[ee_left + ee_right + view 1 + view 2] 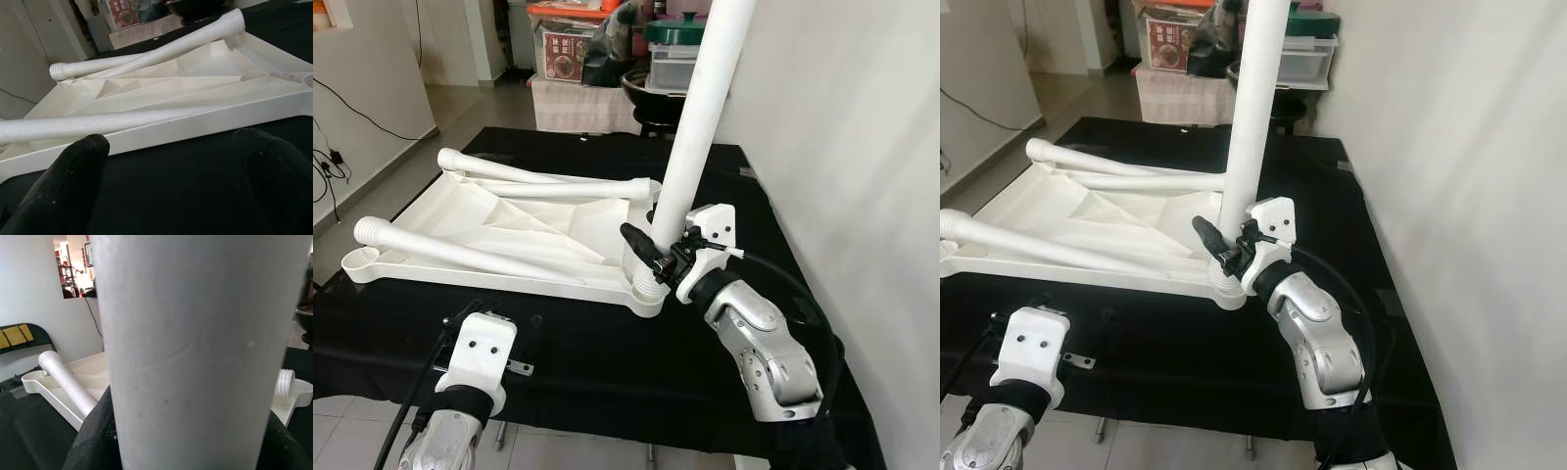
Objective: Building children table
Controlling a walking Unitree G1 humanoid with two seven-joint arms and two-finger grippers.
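Observation:
A white children's tabletop (509, 211) lies upside down on the black-covered table (607, 362). Three white legs rest loose across it: one near the front (460, 253) and two crossing at the back (548, 186). A fourth leg (700, 108) stands upright in the near right corner socket (651, 289). My right gripper (656, 250) is shut on that leg just above the socket, and the leg (195, 352) looms close in the right wrist view. My left gripper (181, 161) hovers open over the black cloth, in front of the tabletop's near edge, holding nothing.
A white wall (842, 147) runs close along the table's right side. Behind the table stand storage boxes (573, 49) and a dark pot (651, 93). Cables (328, 162) trail along the wall at the left. A small metal piece (519, 367) is fixed to my left gripper.

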